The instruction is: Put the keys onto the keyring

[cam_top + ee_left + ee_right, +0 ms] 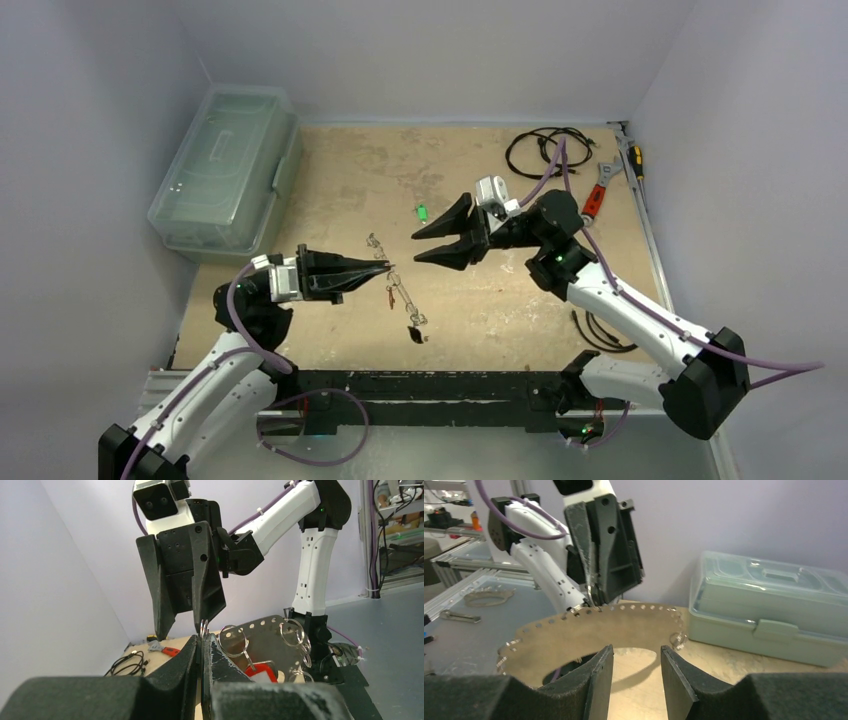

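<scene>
My left gripper (384, 268) is shut on a small split ring (203, 627) at the rim of the keyring (398, 290). It holds the flat silvery hoop on edge, upright over the table. The keyring's perforated plate shows in the left wrist view (270, 640) and the right wrist view (574, 632). A red-tagged key (391, 296) and a black-tagged key (414, 335) hang from it; the red tag also shows in the left wrist view (263, 673). The green-tagged key (422, 212) lies loose on the table. My right gripper (424, 246) is open and empty, facing the keyring's far side.
A clear plastic toolbox (225, 170) stands at the back left. A black cable coil (545, 150), a red-handled wrench (597, 195) and a screwdriver (635, 160) lie at the back right. More black cable (600, 330) lies near the right arm's base.
</scene>
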`<action>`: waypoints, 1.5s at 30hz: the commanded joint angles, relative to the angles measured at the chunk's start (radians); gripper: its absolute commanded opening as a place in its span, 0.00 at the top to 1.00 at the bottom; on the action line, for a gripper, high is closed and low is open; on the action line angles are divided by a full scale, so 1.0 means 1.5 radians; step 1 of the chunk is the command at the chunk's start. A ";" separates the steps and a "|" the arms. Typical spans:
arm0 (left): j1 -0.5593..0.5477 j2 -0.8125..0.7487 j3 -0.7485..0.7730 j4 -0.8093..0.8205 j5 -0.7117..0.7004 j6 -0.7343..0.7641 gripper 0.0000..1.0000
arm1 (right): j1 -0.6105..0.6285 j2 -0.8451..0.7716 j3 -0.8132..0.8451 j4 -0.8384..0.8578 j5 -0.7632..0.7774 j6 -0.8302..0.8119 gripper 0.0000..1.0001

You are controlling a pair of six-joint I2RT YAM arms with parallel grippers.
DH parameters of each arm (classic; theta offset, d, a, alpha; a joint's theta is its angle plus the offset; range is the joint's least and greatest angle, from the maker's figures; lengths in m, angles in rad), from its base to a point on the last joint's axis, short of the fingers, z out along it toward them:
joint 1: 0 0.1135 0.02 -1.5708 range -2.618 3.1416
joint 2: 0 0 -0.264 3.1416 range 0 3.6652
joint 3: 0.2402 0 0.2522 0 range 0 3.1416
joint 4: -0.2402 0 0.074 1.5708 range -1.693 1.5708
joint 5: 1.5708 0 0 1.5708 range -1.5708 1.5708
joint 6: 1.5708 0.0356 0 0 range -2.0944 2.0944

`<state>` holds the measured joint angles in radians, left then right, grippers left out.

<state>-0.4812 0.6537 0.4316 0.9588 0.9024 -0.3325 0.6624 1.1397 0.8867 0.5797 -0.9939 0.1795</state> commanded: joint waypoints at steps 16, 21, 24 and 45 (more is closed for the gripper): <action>-0.003 0.049 -0.015 0.183 -0.031 -0.080 1.00 | 0.060 0.015 0.081 -0.034 0.006 -0.030 0.63; -0.003 0.061 -0.018 0.200 -0.037 -0.086 1.00 | 0.071 0.015 0.087 -0.045 0.010 -0.037 0.63; -0.003 0.067 -0.018 0.203 -0.040 -0.086 1.00 | 0.076 0.016 0.092 -0.054 0.011 -0.042 0.63; -0.003 0.075 -0.023 0.195 -0.046 -0.080 1.00 | 0.088 0.034 0.108 -0.083 0.036 -0.064 0.67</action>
<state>-0.4812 0.7715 0.3954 1.2106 0.8589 -0.4530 0.7856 1.1931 0.9924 0.4625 -0.9688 0.1089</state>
